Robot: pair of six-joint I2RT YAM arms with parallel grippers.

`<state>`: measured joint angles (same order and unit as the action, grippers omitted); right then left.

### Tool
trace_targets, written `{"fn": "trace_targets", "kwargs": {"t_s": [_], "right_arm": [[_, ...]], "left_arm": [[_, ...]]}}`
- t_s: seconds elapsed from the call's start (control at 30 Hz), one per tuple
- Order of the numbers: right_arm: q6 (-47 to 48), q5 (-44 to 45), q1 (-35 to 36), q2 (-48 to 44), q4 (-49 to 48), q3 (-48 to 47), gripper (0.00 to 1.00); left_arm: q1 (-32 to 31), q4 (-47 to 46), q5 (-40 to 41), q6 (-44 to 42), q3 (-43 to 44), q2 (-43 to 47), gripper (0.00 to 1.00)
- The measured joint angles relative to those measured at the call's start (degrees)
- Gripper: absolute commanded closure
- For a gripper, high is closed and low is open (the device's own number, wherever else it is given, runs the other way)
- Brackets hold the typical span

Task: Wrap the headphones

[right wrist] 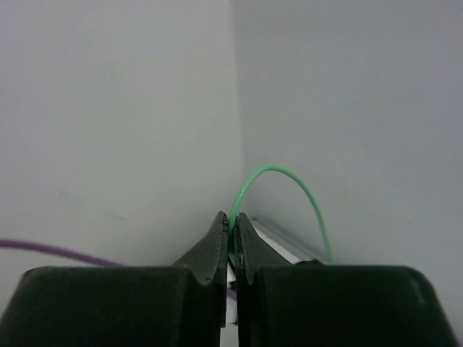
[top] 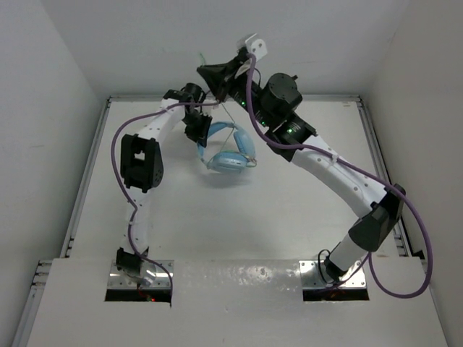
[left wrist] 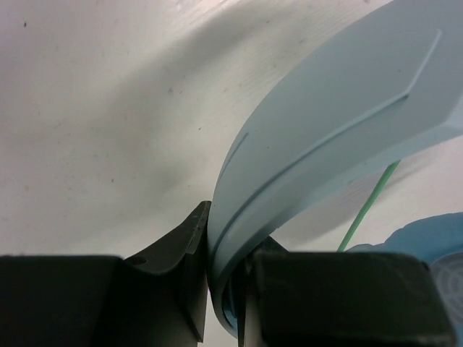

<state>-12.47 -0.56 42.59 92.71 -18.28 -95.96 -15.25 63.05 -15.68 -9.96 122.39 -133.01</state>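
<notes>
Two robot arms reach over the far middle of a white table [top: 239, 217]. The left gripper [left wrist: 228, 249] is clamped nearly closed on the light blue headphones [top: 230, 160]. Its two black fingers [left wrist: 181, 253] press on either side of the curved headband [left wrist: 325, 123], with no gap showing. From above, the headphones sit just right of that gripper. The headband arches toward the far side and an oval ear cup [top: 226, 162] lies on the near side, with a shadow on the table beneath (whether the ear cup touches the surface cannot be told).

The right gripper [right wrist: 232, 225] is fully closed, pinching the thin pale green cable [right wrist: 286, 172] between its fingertips. The cable rises out of the tips and loops over to the right. In the overhead view this gripper sits further back than the left one, in front of the back wall. A thin line of cable runs from it down to the headphones. A purple robot cable [right wrist: 51, 251] crosses the lower left of the right wrist view.
</notes>
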Motion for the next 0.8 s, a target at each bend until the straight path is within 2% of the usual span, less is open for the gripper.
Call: {"fn": "trace_targets", "kwargs": {"t_s": [0.23, 0.4, 0.57, 0.8], "right_arm": [[-4.31, -21.59, 4.11, 4.5, -4.24, 2.89, 1.0], [-3.54, -32.22, 6.82, 4.9, -3.67, 6.6, 1.0], [2.23, -37.33, 7.87, 4.24, -0.11, 10.54, 1.0], [15.43, -36.5, 10.54, 1.77, 8.79, 16.13, 1.0]], "left_arm": [[0.81, -0.02, -2.43, 1.01, 3.98, -0.94, 1.0], [4.09, -0.26, -4.26, 1.46, 7.04, -1.29, 1.0], [6.88, -2.49, -5.62, 2.47, 8.76, -1.29, 1.0], [7.34, -3.45, -5.84, 2.91, 8.76, -1.29, 1.0]]}}
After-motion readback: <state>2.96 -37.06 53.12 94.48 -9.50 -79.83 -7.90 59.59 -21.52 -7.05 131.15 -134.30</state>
